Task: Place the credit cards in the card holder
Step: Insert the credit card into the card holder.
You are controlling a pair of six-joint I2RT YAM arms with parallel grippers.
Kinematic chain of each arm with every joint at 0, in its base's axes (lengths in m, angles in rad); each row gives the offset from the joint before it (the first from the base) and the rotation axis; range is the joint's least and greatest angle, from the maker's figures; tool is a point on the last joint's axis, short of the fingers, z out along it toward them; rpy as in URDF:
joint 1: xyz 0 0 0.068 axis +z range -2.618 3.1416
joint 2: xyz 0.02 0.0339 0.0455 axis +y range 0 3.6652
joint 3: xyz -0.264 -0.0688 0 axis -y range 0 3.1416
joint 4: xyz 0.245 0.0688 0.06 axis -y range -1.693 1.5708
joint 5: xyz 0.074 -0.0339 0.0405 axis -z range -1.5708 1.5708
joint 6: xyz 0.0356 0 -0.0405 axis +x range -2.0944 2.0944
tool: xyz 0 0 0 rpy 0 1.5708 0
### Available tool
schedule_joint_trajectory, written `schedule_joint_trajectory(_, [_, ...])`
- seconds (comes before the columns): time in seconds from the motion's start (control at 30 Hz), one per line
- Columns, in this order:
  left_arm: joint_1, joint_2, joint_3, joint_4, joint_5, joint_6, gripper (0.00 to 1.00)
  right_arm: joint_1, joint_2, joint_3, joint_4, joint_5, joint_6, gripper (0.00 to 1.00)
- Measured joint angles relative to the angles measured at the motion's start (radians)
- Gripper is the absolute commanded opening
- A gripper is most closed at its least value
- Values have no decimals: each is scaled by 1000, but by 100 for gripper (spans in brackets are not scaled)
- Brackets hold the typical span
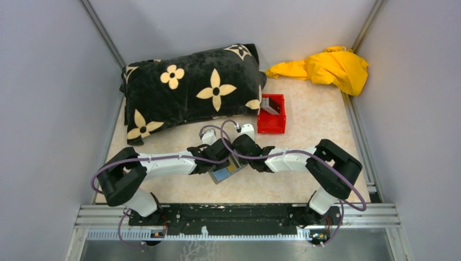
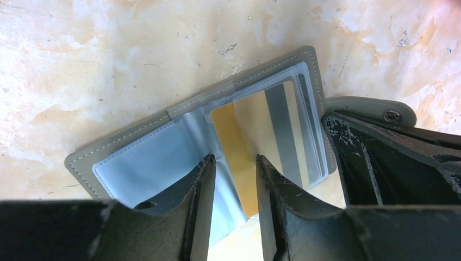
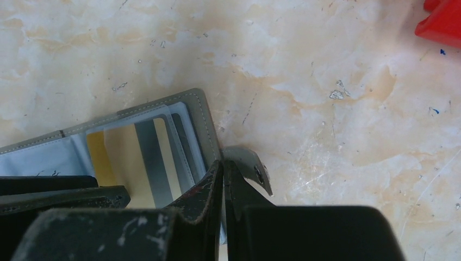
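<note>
The grey card holder [image 2: 201, 98] lies unfolded on the table, its clear pockets facing up; from above it shows between the two arms [image 1: 223, 174]. A tan-yellow credit card [image 2: 255, 125] with a grey stripe sits in its right-hand pocket, also seen from the right wrist [image 3: 128, 157]. My left gripper [image 2: 235, 159] hovers open over that card's left edge, a clear gap between its fingers. My right gripper [image 3: 223, 163] is shut on the holder's right edge [image 3: 198, 117], beside the snap tab [image 3: 250, 166]. Another grey card [image 1: 270, 105] leans inside the red bin.
The small red bin [image 1: 272, 128] stands just behind the arms, its corner visible at the right wrist view's top right [image 3: 443, 24]. A black pillow with cream flowers [image 1: 190, 92] fills the back left. A yellow cloth [image 1: 326, 68] lies at the back right.
</note>
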Motion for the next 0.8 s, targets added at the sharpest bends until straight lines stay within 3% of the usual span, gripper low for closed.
schedule_joint_trajectory(0.3, [-2,-58,-7,-25,1,17,36,1,0,0,0,2,0,4])
schedule_joint_trajectory(0.53, [-2,-149,-63,-10,-4,34,0,2,1,0,0,2,0,4])
schedule_joint_trajectory(0.8, [-2,-119,-69,14,17,69,0,2,2,0,3,2,0,4])
